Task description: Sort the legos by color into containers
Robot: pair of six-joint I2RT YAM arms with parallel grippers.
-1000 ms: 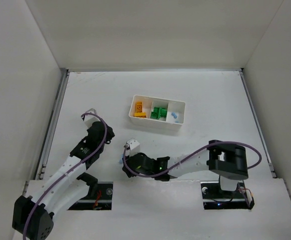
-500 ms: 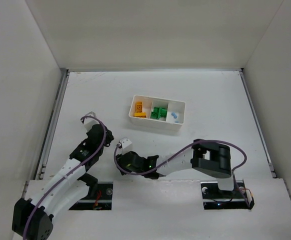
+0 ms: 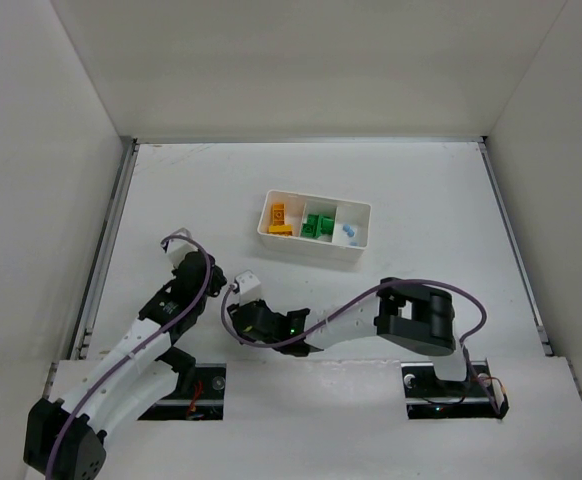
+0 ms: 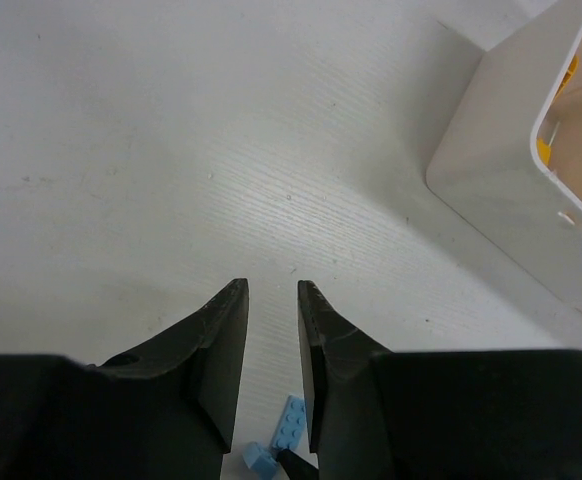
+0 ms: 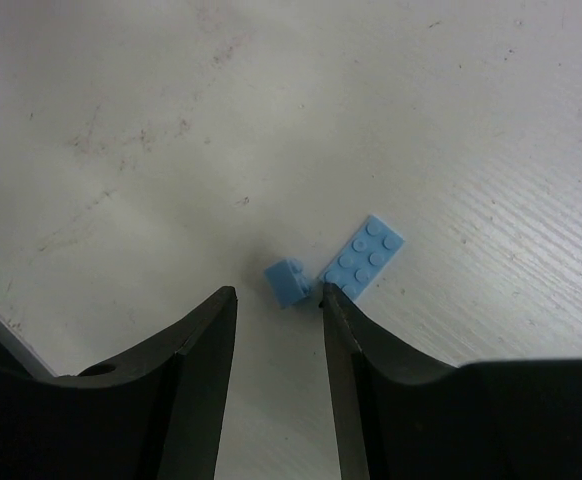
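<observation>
Right end effector [image 5: 276, 293] is down low over the bench [image 5: 121, 100]. Its fingers are parted with nothing between them, so it's released. A small light-blue brick [image 5: 288, 280] sits just ahead of the gap, a touch toward the finger on the right of the wrist view. A flat light-blue plate [image 5: 363, 258] lies right beside that brick, with its near corner at that finger's tip.

Left end effector [image 4: 271, 287] is released too, with only a narrow slit between the fingers and nothing gripped. Both blue pieces show through the slit, back behind its tips. The white tray [image 4: 491, 170] is ahead of it and off to the right, well apart.

From above, the tray has yellow-orange bricks [image 3: 279, 217] in one end compartment, green bricks [image 3: 318, 225] in the middle and light-blue ones [image 3: 348, 232] in the other end.
</observation>
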